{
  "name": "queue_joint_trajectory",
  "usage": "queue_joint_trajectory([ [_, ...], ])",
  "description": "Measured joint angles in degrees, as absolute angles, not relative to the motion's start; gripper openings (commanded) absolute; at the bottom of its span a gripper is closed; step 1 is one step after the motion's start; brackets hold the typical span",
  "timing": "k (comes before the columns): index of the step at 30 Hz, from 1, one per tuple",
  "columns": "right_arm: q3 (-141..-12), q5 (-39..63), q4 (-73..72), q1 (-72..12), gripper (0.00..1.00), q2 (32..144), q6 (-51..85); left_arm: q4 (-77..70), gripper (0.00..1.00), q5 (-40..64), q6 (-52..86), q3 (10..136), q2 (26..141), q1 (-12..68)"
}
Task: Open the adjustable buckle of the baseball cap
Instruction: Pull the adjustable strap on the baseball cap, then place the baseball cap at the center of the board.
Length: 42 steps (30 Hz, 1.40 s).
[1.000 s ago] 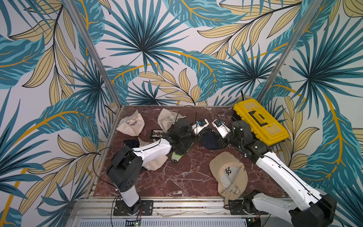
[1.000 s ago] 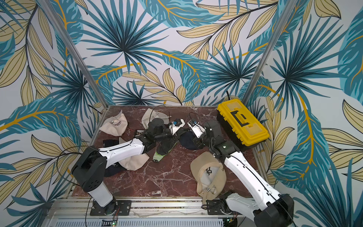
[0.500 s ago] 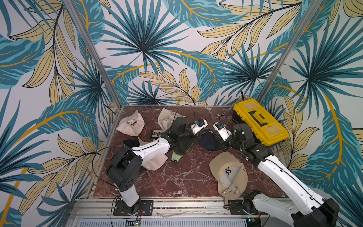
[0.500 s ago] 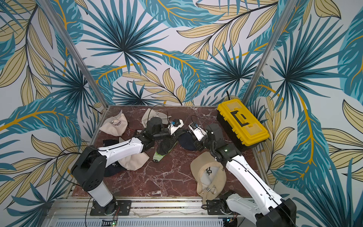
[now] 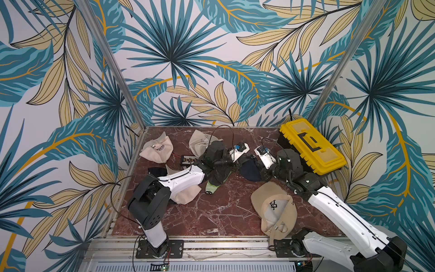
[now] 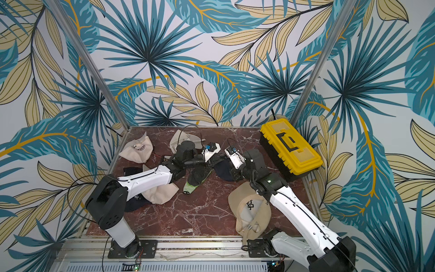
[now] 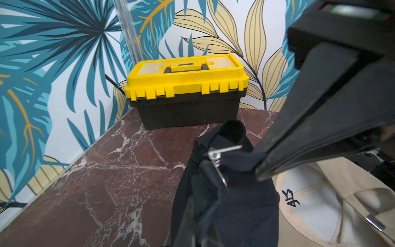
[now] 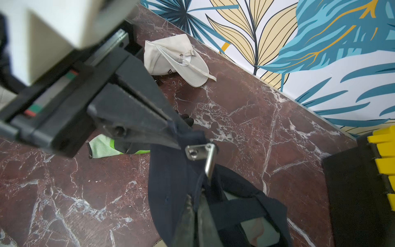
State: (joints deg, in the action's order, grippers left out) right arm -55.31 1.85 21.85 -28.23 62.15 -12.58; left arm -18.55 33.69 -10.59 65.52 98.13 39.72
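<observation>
The dark navy baseball cap [image 5: 250, 170] [image 6: 223, 170] hangs stretched between my two grippers at mid-table. Its silver buckle [image 8: 203, 156] [image 7: 218, 158] sits on the strap, with a thin metal flap sticking out. In the right wrist view my left gripper [image 8: 176, 139] is shut on the strap just beside the buckle. My right gripper [image 8: 196, 218] is shut on the navy strap on the buckle's other side; its fingers [image 7: 299, 139] reach in from the side in the left wrist view. My left gripper [image 7: 198, 226] is mostly hidden by navy fabric in its own view.
A yellow-and-black toolbox [image 5: 310, 146] stands at the back right. A beige cap [image 5: 275, 207] lies upside down at the front right, two pale caps [image 5: 157, 148] [image 5: 200, 141] at the back left, another [image 5: 186, 195] under the left arm. A green-edged glove [image 5: 216, 181] lies mid-table.
The right gripper has shifted slightly toward the front along the cap and is shut on it again. The left arm has hardly moved.
</observation>
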Motion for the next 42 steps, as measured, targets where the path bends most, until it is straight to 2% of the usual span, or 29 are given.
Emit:
queue_joint_trajectory([
  [9, -56.21, 1.3, 21.43, -28.82, 0.0, 64.49, -12.49, -18.06, 0.0, 35.59, -7.55, 67.18, 100.62, 40.36],
  [18, -54.98, 2.59, 24.01, -28.6, 0.0, 55.94, -13.67, -18.2, 0.0, 33.87, -0.67, 74.35, 106.21, 37.78],
  [28, -50.43, 5.13, 22.46, -18.72, 0.0, 53.34, -9.52, -18.2, 0.0, 31.18, 2.61, 75.96, 108.05, 33.12],
  [29, -50.35, 4.62, 21.61, -18.5, 0.07, 53.25, -8.99, -18.17, 0.0, 31.07, 2.61, 75.99, 108.05, 33.01],
  [31, -50.35, 2.81, 19.22, -18.17, 0.56, 53.47, -7.86, -18.11, 0.0, 30.94, 2.59, 76.47, 108.16, 32.77],
  [32, -50.39, 1.23, 17.91, -17.98, 0.67, 53.76, -7.22, -18.02, 0.0, 30.83, 2.59, 77.41, 108.53, 32.69],
  [35, -51.16, -2.98, 15.05, -17.39, 0.77, 55.2, -5.96, -18.2, 0.0, 30.09, 2.13, 82.13, 110.74, 32.56],
  [42, -54.98, -10.5, 17.69, -16.99, 0.78, 55.18, 1.56, -18.63, 0.0, 25.28, -2.09, 93.34, 117.4, 31.59],
])
